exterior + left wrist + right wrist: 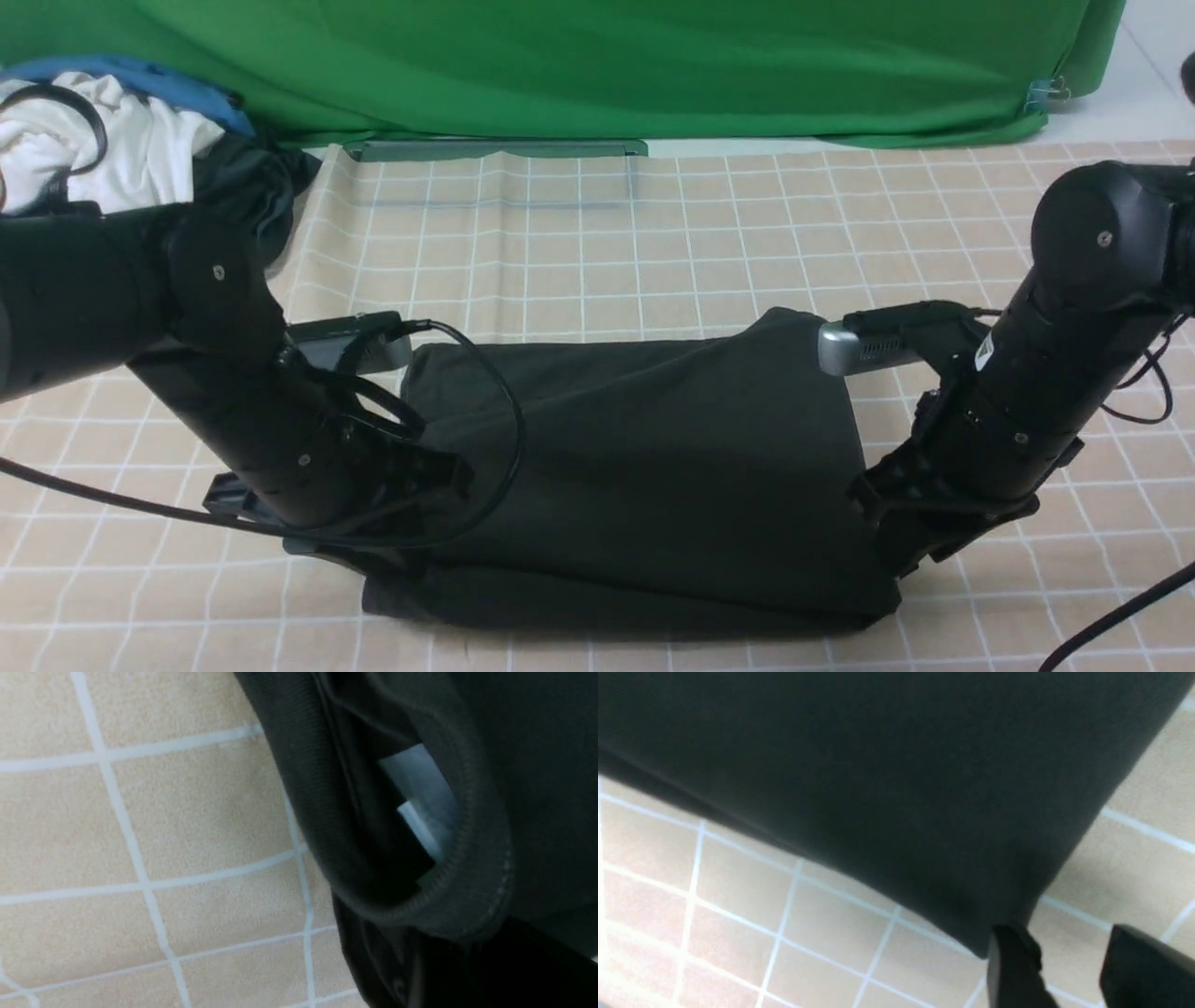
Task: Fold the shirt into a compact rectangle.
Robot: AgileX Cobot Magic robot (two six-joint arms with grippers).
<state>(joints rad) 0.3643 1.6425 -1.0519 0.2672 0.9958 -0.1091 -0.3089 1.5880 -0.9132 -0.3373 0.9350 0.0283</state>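
Observation:
The black shirt [644, 448] lies folded into a rough rectangle in the middle of the checked tablecloth [653, 252]. My left gripper [401, 555] is down at its near left corner, its jaws lost against the dark cloth. In the left wrist view the ribbed collar [481, 872] with a white neck label [420, 793] drapes right over a dark finger [383, 975]. My right gripper [896, 560] sits at the near right corner. It [1069, 947] is open, with bare tablecloth between its fingers, and the shirt's corner [971, 924] lies just beside one finger.
White and blue clothes [112, 140] and a dark garment [252, 187] are piled at the back left. A green backdrop [597, 65] closes off the far side, with a grey bar [495, 149] along its foot. A cable [509, 420] loops from the left arm over the shirt.

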